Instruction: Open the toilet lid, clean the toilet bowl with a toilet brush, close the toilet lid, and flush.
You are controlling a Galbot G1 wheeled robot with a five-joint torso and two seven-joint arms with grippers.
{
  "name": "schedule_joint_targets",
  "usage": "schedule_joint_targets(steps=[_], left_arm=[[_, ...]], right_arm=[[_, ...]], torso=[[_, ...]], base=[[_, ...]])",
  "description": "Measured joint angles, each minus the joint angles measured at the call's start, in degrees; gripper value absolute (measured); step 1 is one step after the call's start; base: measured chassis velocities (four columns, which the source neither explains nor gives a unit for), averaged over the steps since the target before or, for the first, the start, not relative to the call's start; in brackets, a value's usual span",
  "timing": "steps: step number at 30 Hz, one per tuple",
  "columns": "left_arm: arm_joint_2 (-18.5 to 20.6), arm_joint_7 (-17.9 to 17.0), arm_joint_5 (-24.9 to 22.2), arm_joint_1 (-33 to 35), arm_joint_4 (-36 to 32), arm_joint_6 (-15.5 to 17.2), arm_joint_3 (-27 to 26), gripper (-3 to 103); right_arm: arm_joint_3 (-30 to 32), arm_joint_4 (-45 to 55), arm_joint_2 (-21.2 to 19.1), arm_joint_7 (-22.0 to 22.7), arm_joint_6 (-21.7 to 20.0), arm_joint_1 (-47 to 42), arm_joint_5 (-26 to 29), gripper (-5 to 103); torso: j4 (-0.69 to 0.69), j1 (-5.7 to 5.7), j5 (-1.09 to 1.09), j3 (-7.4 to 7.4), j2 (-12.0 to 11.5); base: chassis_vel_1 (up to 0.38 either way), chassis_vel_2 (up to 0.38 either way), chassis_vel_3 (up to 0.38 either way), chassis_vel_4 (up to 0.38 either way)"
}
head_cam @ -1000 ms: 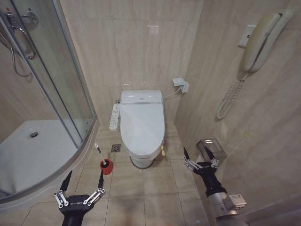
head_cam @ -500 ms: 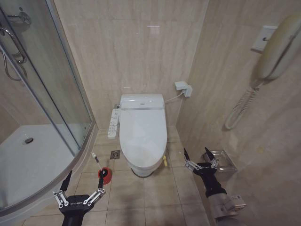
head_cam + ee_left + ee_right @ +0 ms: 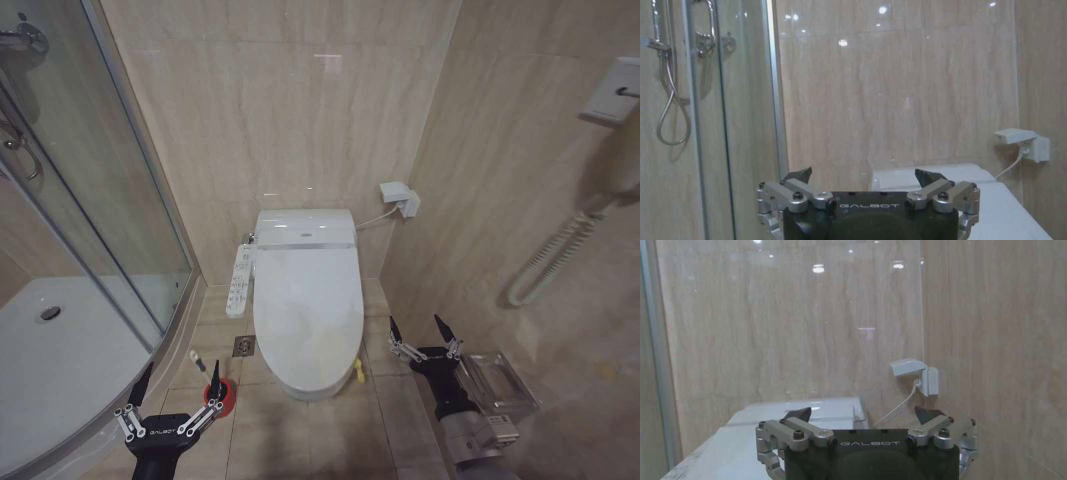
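The toilet lid (image 3: 305, 305) lies shut, glossy white, over the toilet bowl (image 3: 312, 390), so the bowl's inside is hidden. The toilet brush (image 3: 199, 364) stands in a small red holder (image 3: 224, 397) on the floor, left of the toilet. My left gripper (image 3: 180, 372) hangs open just in front of the brush, apart from it. To the right of the toilet's front, my right gripper (image 3: 415, 328) is open and holds nothing. The left wrist view shows the left gripper (image 3: 863, 175) with the lid (image 3: 1017, 212) beyond it. In the right wrist view the right gripper (image 3: 863, 412) sits before the lid (image 3: 717, 452).
A curved glass shower enclosure (image 3: 95, 200) with a white shower tray (image 3: 45, 365) stands on the left. A control panel (image 3: 238, 280) hangs on the toilet's left side. A wall socket (image 3: 400, 195), a wall handset (image 3: 620, 150) and a metal holder (image 3: 497, 380) line the right wall. A floor drain (image 3: 245, 345) sits by the toilet.
The whole picture has shifted: the camera has come closer to the toilet, which now sits lower and larger. Both grippers keep their places and stay open.
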Motion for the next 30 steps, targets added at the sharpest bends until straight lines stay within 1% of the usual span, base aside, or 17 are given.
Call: schedule_joint_targets(steps=[4, 8, 9, 11, 17, 19, 20, 21, 24, 25, 28, 30], left_arm=[[0.00, 0.00, 0.00, 0.00, 0.00, 0.00, 0.00, 100], [0.00, 0.00, 0.00, 0.00, 0.00, 0.00, 0.00, 100], [0.00, 0.00, 0.00, 0.00, 0.00, 0.00, 0.00, 100], [0.00, 0.00, 0.00, 0.00, 0.00, 0.00, 0.00, 100], [-0.01, 0.00, 0.00, 0.00, 0.00, 0.00, 0.00, 100], [0.00, 0.00, 0.00, 0.00, 0.00, 0.00, 0.00, 100], [0.00, 0.00, 0.00, 0.00, 0.00, 0.00, 0.00, 100], [0.00, 0.00, 0.00, 0.00, 0.00, 0.00, 0.00, 100], [0.00, 0.00, 0.00, 0.00, 0.00, 0.00, 0.00, 100], [0.00, 0.00, 0.00, 0.00, 0.00, 0.00, 0.00, 100], [0.00, 0.00, 0.00, 0.00, 0.00, 0.00, 0.00, 100], [0.00, 0.00, 0.00, 0.00, 0.00, 0.00, 0.00, 100]], right_arm=[[-0.36, -0.73, -0.02, 0.30, 1.23, -0.30, -0.06, 100], [-0.84, -5.63, 0.10, -1.15, 5.29, -2.35, -1.21, 100], [-0.84, -5.63, 0.10, -1.15, 5.29, -2.35, -1.21, 100], [-0.85, -9.71, 0.67, -1.36, 7.11, -2.64, -2.68, 100], [-1.11, -15.05, 1.14, -1.45, 9.48, -2.87, -4.94, 100], [-1.80, -19.32, 1.76, -1.61, 11.08, -3.05, -6.98, 100], [-1.80, -19.32, 1.76, -1.61, 11.08, -3.05, -6.98, 100], [-1.96, -21.32, 2.15, -1.68, 11.71, -2.90, -7.78, 100], [-2.39, -27.87, 3.03, -1.65, 13.94, -1.61, -9.59, 100], [-2.39, -27.87, 3.03, -1.65, 13.94, -1.61, -9.59, 100], [-2.68, -33.40, 3.38, -1.52, 15.66, 0.37, -10.44, 100], [-2.68, -35.29, 3.51, -1.51, 16.40, 1.51, -10.70, 100]], torso=[[0.00, 0.01, -0.01, 0.00, 0.00], [-0.01, 0.01, 0.00, 0.00, 0.00], [-0.01, 0.01, 0.00, 0.00, 0.00], [-0.02, -0.02, 0.01, -0.01, 0.00], [0.00, -0.03, 0.00, -0.01, 0.02], [-0.01, -0.03, 0.00, -0.01, 0.01], [-0.01, -0.03, 0.00, -0.01, 0.01], [0.00, -0.02, 0.01, -0.01, 0.01], [0.00, 0.00, 0.00, -0.01, 0.01], [0.00, 0.00, 0.00, -0.01, 0.01], [-0.01, -0.01, 0.00, -0.01, 0.01], [-0.01, -0.01, 0.00, -0.01, 0.01]], base=[[-0.121, 0.117, 0.108, -0.140], [-0.059, 0.049, 0.042, -0.056], [0.000, 0.000, 0.000, 0.000], [0.008, -0.025, -0.013, 0.015], [0.005, -0.017, -0.012, 0.016], [0.000, 0.000, 0.000, 0.000], [0.000, 0.000, 0.000, 0.000], [0.000, 0.000, 0.000, 0.000], [0.000, 0.000, 0.000, 0.000], [0.000, 0.000, 0.000, 0.000], [0.000, 0.000, 0.000, 0.000], [0.000, 0.000, 0.000, 0.000]])
